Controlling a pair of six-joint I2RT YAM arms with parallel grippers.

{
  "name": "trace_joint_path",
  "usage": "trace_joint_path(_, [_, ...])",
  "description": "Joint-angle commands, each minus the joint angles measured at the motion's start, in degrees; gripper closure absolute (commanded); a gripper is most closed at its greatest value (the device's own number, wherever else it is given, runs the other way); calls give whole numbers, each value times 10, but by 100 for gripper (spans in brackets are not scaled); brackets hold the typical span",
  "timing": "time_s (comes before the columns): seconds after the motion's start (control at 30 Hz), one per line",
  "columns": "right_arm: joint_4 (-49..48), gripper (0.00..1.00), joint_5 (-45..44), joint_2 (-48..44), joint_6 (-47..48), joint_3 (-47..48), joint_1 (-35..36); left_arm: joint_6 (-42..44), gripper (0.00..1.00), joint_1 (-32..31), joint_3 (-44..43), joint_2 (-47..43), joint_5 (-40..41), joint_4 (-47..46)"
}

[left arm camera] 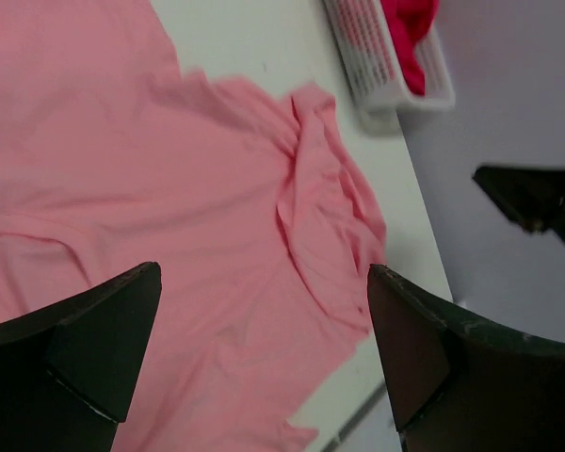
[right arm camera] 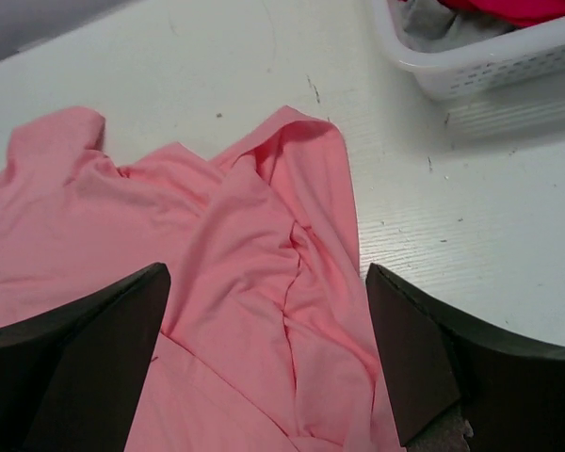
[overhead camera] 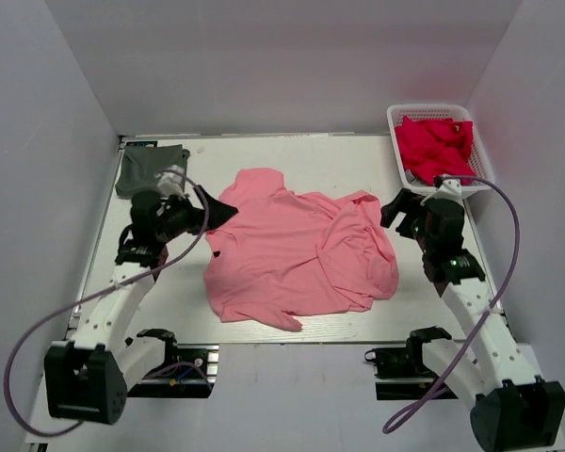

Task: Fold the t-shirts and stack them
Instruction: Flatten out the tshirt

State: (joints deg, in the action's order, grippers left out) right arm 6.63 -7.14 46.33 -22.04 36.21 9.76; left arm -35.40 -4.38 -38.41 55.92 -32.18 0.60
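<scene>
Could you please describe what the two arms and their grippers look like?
The left arm and right arm have white links, black bases and black wrist housings. A greyish-purple cable trails alongside each. The left gripper and right gripper have matte black, wedge-shaped fingers. No markings are visible.

T-shirts out on the surface [overhead camera: 311, 155]: 2, namely one salmon-pink t-shirt [overhead camera: 297, 250] and one folded dark grey t-shirt [overhead camera: 149, 169]. Baskets: 1, a white plastic basket [overhead camera: 395, 115] holding red cloth [overhead camera: 435, 146] and a bit of grey cloth [right arm camera: 438, 24]; how many pieces lie in it cannot be told. Arms: 2, the left arm [overhead camera: 122, 301] and the right arm [overhead camera: 471, 301]; grippers: 2, the left gripper [left arm camera: 264, 282] and the right gripper [right arm camera: 264, 282], two jaws each; purple cables: 2, the left cable [overhead camera: 24, 353] and the right cable [overhead camera: 514, 235].
</scene>
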Motion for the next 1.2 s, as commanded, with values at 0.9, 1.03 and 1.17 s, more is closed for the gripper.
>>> trace_joint_path(0.9, [192,10,19,47,-44,-28,19,-45,34,-604,-163,366,259,320])
trace_joint_path(1.03, [195,10,49,40,-49,-45,20,-50,74,-604,-163,373,270,320])
trace_joint_path(1.17, [191,10,58,47,-51,-64,21,-67,100,-604,-171,358,323,351])
